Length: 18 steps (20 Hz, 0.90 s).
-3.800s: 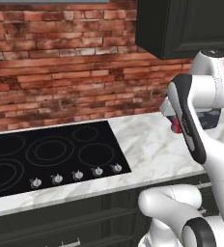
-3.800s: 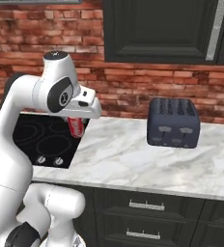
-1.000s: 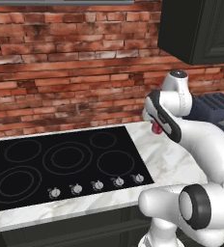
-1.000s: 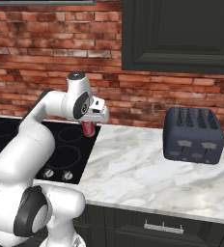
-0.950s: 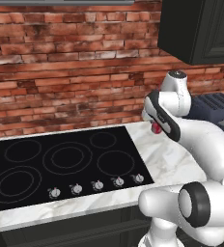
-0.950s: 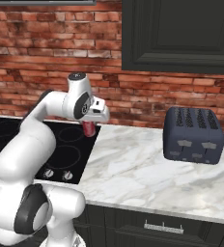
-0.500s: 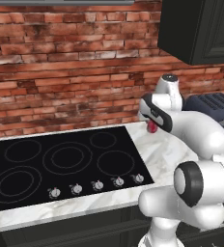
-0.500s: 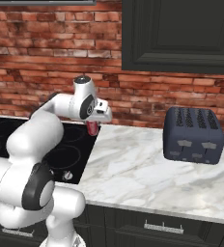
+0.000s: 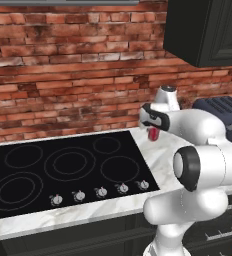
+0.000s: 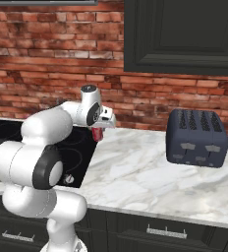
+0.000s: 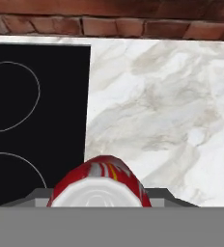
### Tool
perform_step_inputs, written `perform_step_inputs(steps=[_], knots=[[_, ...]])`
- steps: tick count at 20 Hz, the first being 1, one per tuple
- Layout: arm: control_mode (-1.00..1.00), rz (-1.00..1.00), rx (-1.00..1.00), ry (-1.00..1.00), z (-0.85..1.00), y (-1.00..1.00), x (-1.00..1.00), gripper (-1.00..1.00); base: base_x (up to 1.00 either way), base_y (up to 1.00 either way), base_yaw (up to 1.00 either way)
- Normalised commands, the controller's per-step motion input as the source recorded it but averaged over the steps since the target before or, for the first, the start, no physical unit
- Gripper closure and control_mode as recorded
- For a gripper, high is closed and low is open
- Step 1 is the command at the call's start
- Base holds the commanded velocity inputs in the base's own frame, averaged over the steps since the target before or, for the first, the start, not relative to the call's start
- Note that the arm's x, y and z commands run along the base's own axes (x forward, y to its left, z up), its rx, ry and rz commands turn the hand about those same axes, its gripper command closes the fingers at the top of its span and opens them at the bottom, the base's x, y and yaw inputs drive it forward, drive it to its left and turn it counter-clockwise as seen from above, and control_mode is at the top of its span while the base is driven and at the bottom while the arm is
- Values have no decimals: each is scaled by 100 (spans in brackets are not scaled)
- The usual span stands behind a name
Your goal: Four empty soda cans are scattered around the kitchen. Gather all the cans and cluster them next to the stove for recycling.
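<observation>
A dark blue-grey four-slot toaster (image 10: 197, 139) stands upright on the white marble bench (image 10: 135, 179), close to the red brick back wall (image 10: 47, 69). A black panelled upper cabinet (image 10: 182, 37) hangs above it. Black lower drawers with silver handles (image 10: 160, 231) run beneath the bench.

White arm folded forward from the base, elbow raised, wrist bent downward, end effector (image 10: 98, 132) pointing down, jaws closed on a red soda can (image 9: 153, 134) held upright
</observation>
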Motion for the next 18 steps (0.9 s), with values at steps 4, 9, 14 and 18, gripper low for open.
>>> perform_step_inputs(steps=[4, 9, 14, 18], knots=[[-100, 0, 0, 0, -45, 0, 24, 100, 0, 0, 0], [-100, 0, 0, 0, -37, 0, 28, 100, 0, 0, 0], [-100, 0, 0, 0, -32, 0, 18, 100, 0, 0, 0], [-100, 0, 0, 0, -31, 0, 17, 100, 0, 0, 0]])
